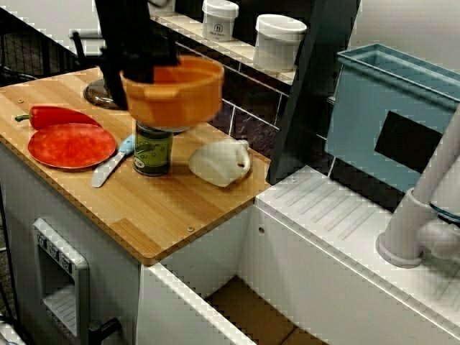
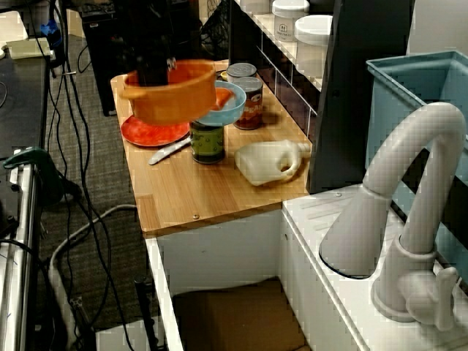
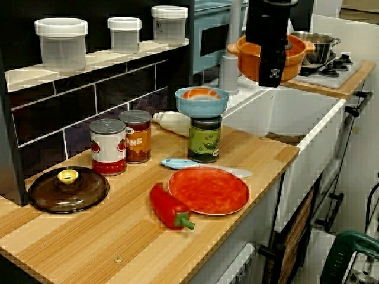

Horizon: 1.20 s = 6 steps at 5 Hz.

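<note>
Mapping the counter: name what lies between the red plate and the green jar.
A blue-handled knife lies between the red plate and the green jar, plain in the view from above.

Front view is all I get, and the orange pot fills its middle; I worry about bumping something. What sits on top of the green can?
Observer: A blue bowl rests on the green can, with something orange inside.
Operator: Is the pot right above it?
Observer: No. In the end view the orange pot, clamped at its rim by the gripper, hangs higher and toward the front edge of the counter, apart from the bowl.
Operator: Anything behind the can?
Observer: A white-labelled tin and an orange-labelled tin stand by the tiled wall.
</note>
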Tool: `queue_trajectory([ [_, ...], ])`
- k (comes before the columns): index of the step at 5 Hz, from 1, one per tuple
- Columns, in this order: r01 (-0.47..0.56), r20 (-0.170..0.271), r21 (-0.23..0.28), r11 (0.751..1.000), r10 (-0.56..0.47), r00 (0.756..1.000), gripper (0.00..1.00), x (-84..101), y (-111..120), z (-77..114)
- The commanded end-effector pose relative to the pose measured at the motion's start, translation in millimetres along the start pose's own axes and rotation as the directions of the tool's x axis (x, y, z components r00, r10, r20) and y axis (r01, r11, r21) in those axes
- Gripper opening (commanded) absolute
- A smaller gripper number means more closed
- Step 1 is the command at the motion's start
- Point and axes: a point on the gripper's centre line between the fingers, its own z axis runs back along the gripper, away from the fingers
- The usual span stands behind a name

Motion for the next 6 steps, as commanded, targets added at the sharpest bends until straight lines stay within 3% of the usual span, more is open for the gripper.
queue_trajectory([
  [1, 0.042, 0.022, 0.007, 0.999, -0.042, 0.999, 0.0, 11.7, -3.2, -9.6],
  [2, 0.057, 0.01, 0.004, 0.998, -0.057, 0.998, 0.0, 14.2, -1.2, -5.0],
  [4, 0.061, 0.026, 0.001, 0.998, -0.062, 0.998, 0.0, 13.1, 11.3, -8.7],
  [6, 0.079, 0.044, 0.033, 0.996, -0.08, 0.996, 0.0, 10.7, 20.8, -29.5],
])
